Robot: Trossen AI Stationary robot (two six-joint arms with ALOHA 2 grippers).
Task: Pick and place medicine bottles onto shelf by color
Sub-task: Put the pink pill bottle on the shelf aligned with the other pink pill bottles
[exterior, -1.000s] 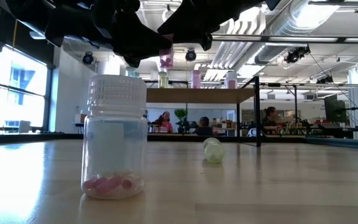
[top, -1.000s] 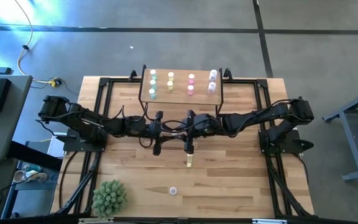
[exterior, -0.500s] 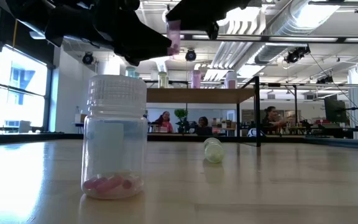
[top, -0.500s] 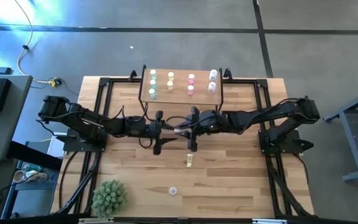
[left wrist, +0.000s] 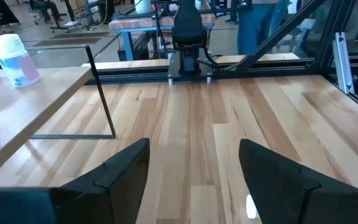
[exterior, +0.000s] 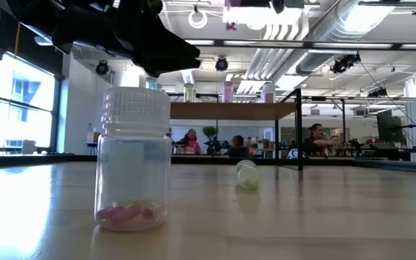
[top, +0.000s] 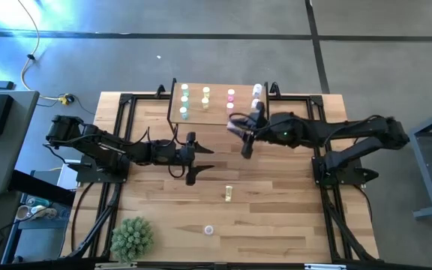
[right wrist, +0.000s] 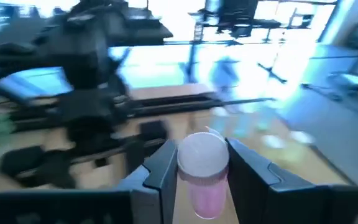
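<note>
Wooden surface [top: 276,195] in a big open room. Pink bottle [right wrist: 202,174] pinched between right fingers [right wrist: 160,171], up in the air by the shelf [top: 217,118] at the far edge. Other bottles standing on the shelf. Yellow bottle [top: 229,194] lying mid-surface, clear bottle [exterior: 133,160] nearer. Left fingers [left wrist: 126,168] spread wide, holding nothing, left of middle.

Around your table you are seeing a grey concrete floor [top: 201,52] crossed by dark seams, with a yellow cable [top: 28,56] trailing on it. Tall windows [exterior: 16,108] are letting in daylight at one side. Overhead, silver ducts [exterior: 352,22] are running below the ceiling. People [exterior: 190,141] are sitting at distant desks.
</note>
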